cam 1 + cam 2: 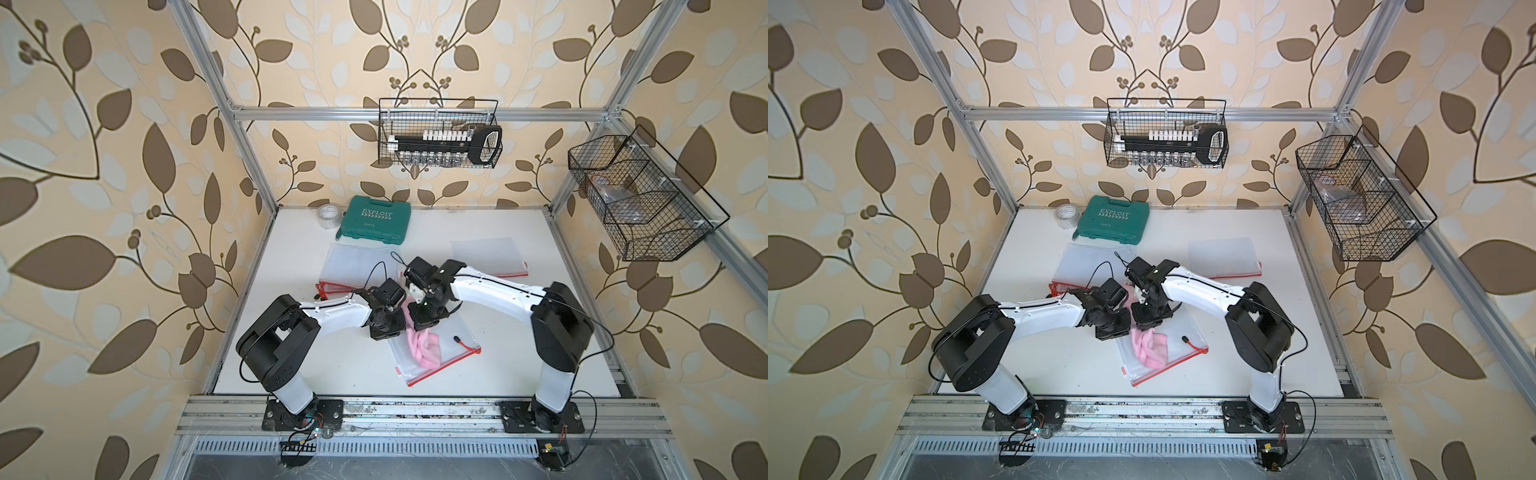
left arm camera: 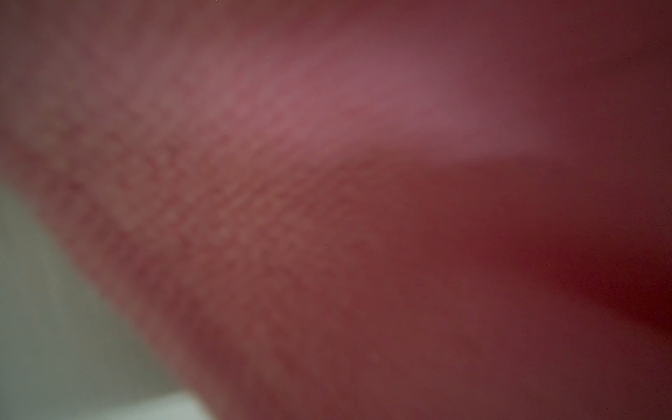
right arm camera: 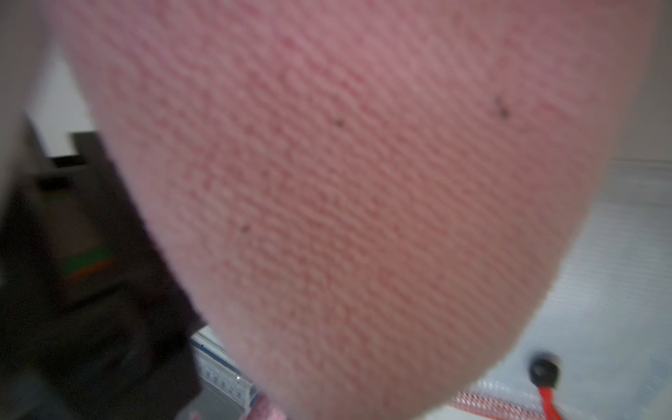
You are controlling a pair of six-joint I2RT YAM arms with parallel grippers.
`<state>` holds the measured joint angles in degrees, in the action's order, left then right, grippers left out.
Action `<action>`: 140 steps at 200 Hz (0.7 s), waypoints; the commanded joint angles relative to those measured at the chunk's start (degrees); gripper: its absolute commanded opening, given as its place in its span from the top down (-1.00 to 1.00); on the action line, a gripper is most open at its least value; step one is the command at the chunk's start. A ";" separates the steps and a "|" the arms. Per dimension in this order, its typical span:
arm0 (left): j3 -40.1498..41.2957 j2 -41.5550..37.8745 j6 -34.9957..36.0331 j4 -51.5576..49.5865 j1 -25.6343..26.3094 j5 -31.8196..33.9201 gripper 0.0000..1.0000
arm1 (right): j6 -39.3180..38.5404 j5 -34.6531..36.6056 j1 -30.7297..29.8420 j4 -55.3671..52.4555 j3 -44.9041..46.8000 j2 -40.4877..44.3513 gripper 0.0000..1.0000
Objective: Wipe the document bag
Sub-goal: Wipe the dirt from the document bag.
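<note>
- While hanging just apart over the far left corner of the document bag, only the right gripper pinching the pink cloth.
- Left gripper: pointed down, jaws shut low at the document bag's left edge. Fingertips hidden under the wrist in both top views.
- Left wrist view: filled by blurred pink cloth right against the lens, with a pale sliver at one corner.
- Right gripper: pointed down too, clamped on the cloth's raised fold, fingertips likewise hidden.
- Right wrist view: woven pink cloth across most of the frame. Beyond it, bag mesh and a black zip pull on a red cord.
- Document bag: flat on the white table, front middle, turned at an angle, red zip edge toward the arm bases. Rest of the cloth crumpled on its middle.
- Farther back: left spare bag and right spare bag, well apart.
- At the back edge: green tool case with a tape roll just beside it.
</note>
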<state>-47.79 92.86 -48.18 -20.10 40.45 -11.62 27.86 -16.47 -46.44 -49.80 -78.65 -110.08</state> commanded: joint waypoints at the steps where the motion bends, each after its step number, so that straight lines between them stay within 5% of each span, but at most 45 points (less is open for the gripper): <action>1: 2.96 -0.45 -0.41 -0.40 -0.10 3.49 0.95 | 3.30 -4.95 0.63 3.60 4.05 -2.24 1.00; 25: 3.30 -1.34 -0.42 -1.20 -0.10 4.65 0.97 | 5.56 -0.07 5.57 4.89 10.97 0.94 1.00; 63: 3.00 -0.87 -0.40 -1.70 -0.10 5.04 0.99 | 0.68 24.52 14.34 -5.84 13.44 9.67 1.00; 82: 2.34 -0.34 -0.42 -1.86 -0.10 4.94 0.99 | -2.09 29.82 14.59 -9.79 11.99 13.11 1.00; 96: 1.53 0.31 -0.42 -2.13 -0.10 4.64 0.99 | -4.58 26.68 11.81 -11.59 10.09 14.73 1.00; 140: 1.14 1.30 -0.42 -1.79 -0.10 4.14 0.99 | -8.25 -3.94 -2.94 -6.71 5.47 8.75 1.00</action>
<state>-46.63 92.03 -48.40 -18.46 40.47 -10.24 22.33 -3.68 -43.64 -58.81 -71.88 -96.92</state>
